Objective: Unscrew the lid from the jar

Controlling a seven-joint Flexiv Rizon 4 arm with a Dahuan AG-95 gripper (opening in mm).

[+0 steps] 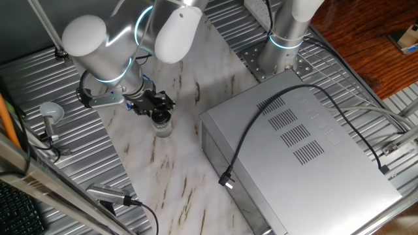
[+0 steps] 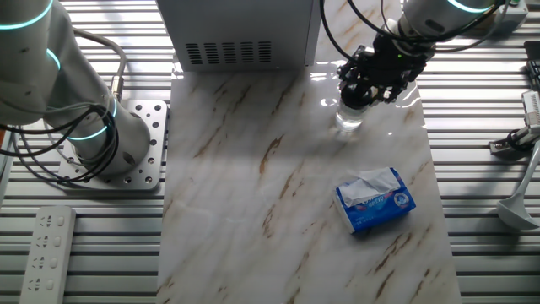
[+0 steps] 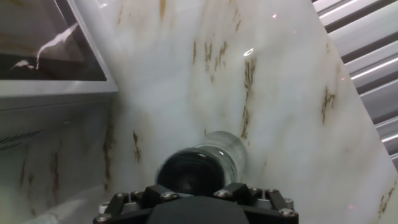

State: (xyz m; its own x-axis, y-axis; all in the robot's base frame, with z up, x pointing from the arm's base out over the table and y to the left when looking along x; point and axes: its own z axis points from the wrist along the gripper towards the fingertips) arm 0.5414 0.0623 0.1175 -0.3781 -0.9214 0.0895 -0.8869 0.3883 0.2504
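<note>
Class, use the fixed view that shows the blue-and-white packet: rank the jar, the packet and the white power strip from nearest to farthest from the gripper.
1. The jar: directly under the gripper, at the far right of the marble top.
2. The blue-and-white packet: on the marble, nearer the camera than the jar.
3. The white power strip: at the bottom left corner, off the marble.

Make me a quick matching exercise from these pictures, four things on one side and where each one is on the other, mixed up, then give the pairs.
Things:
1. lid
2. jar
3. tissue packet
4. metal box

Places:
A. lying alone on the marble, away from the arm
B. standing upright on the marble
C. under a loose black cable
D. on top of the jar, right at the pincer

Pairs: 1-D, 2-B, 3-A, 4-C
</note>
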